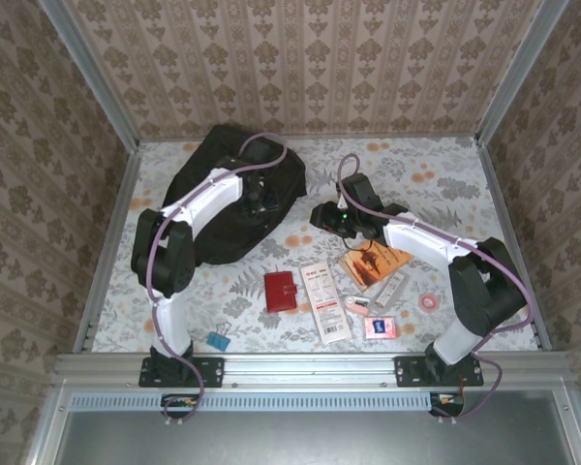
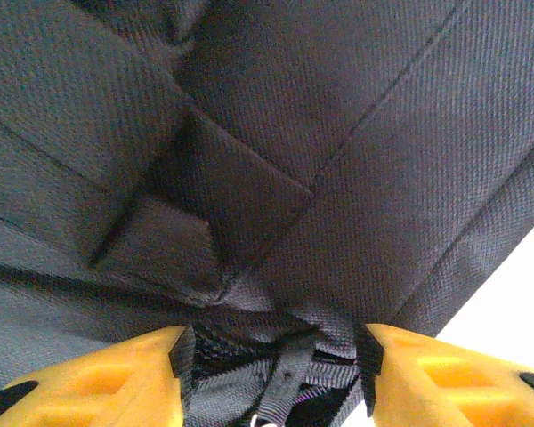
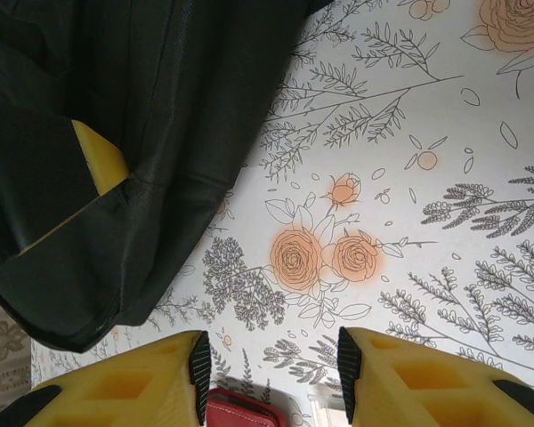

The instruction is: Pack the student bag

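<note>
1. Currently, the backpack (image 1: pixel 237 232) is lying at the back left of the table (image 1: pixel 436 184).
2. Meanwhile, the left gripper (image 2: pixel 276 356) is straddling bunched backpack fabric; whether it is pinching is unclear.
3. Beside it, the right gripper (image 3: pixel 269 360) is hovering with its fingers apart and nothing between them.

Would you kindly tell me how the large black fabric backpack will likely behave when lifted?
The large black fabric backpack will probably flop and sag: it lies slumped and creased. Its woven cloth bunches between the fingers of the left tool, so it likely grips well. Being the biggest item, it may drag rather than lift cleanly.
</note>
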